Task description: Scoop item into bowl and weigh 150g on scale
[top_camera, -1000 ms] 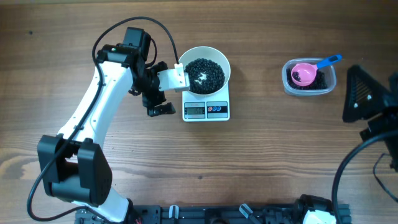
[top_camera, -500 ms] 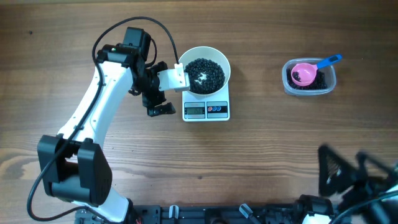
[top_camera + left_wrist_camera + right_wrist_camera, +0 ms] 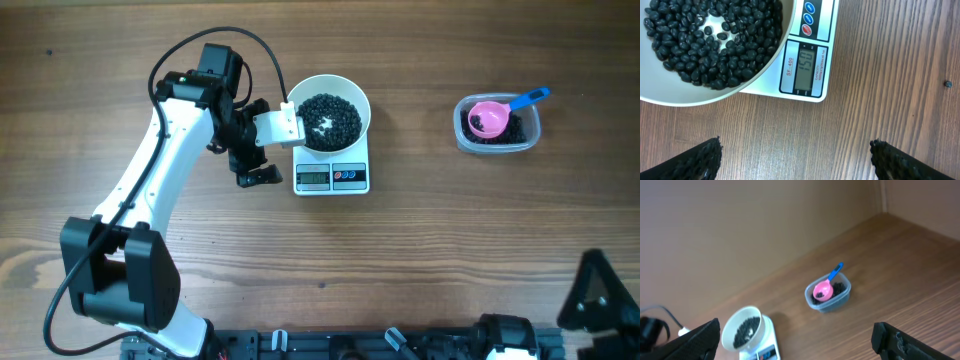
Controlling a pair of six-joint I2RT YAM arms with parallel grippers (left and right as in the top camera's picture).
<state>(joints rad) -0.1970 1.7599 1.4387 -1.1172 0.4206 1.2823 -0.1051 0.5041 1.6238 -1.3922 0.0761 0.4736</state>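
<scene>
- Wooden tabletop (image 3: 450, 230) runs under everything, with a plain brown wall behind it in the right wrist view.
- We see the left gripper (image 3: 800, 160) with its jaws spread wide and nothing between them, over bare wood.
- Just ahead of those jaws sits the scale (image 3: 810, 65), its display reading 150, roughly centred between the two tips.
- The bowl (image 3: 715, 95) stands on the scale, ahead of the jaws and off towards one tip, with the beans (image 3: 715, 45) heaped inside around a bare white patch.
- We see the right gripper (image 3: 797, 340) with its jaws likewise wide apart and empty, high above the table.
- Far ahead of them sits a clear tub (image 3: 832, 305) holding a pink scoop (image 3: 822, 291) and more beans.
</scene>
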